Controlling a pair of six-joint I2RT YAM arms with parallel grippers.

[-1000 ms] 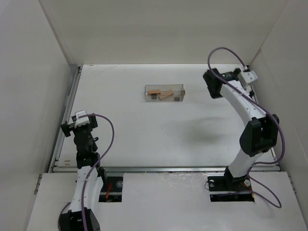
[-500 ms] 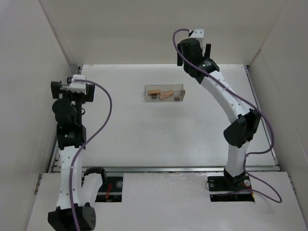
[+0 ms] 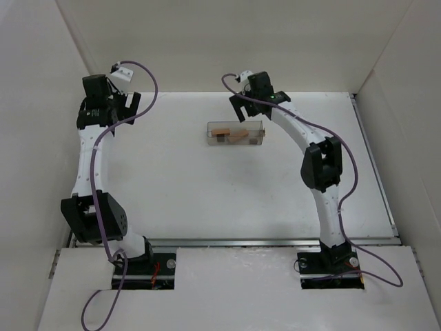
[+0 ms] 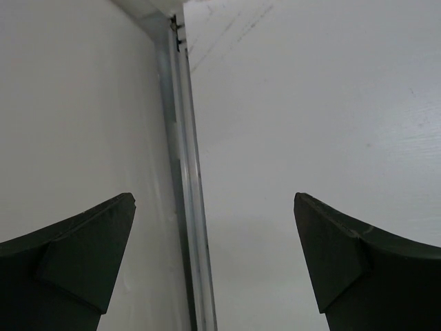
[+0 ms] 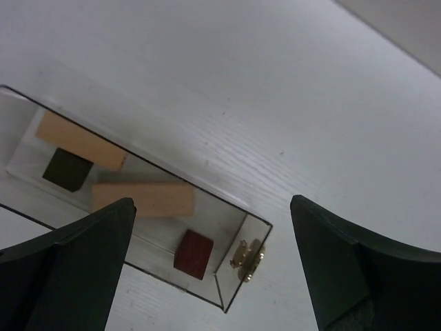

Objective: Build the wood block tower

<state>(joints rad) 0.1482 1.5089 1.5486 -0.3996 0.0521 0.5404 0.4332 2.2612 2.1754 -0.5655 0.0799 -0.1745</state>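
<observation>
**Both arms unfold, and the right one arrives over the blocks**

The right gripper (image 5: 210, 207) hangs with its jaws spread wide and nothing between them. Within the last second it has swung from the upper right of the overhead view to just above centre, where it now hovers over the right end of the clear box (image 3: 262, 134). Through its wrist camera the loose pieces show inside the box: a tan bar (image 5: 141, 198) in the middle, a second tan piece (image 5: 79, 141) at the upper left, a dark block (image 5: 67, 169) just beneath that, and a reddish-brown cube (image 5: 195, 253) near the end wall, beside a brass latch (image 5: 248, 256). Nothing is stacked yet, so the tower is not begun.

The left gripper (image 4: 213, 203) is equally wide open and empty. Its arm has unfolded from near its base up to the upper left of the overhead view, well apart from the box, and its camera sees only bare table (image 4: 324, 124), a metal rail (image 4: 189, 207) and the wall (image 4: 76, 103).

Judging by this, the right arm is placed to make the first pick, probably the cube or the bar, though the box walls may crowd its fingers.
</observation>
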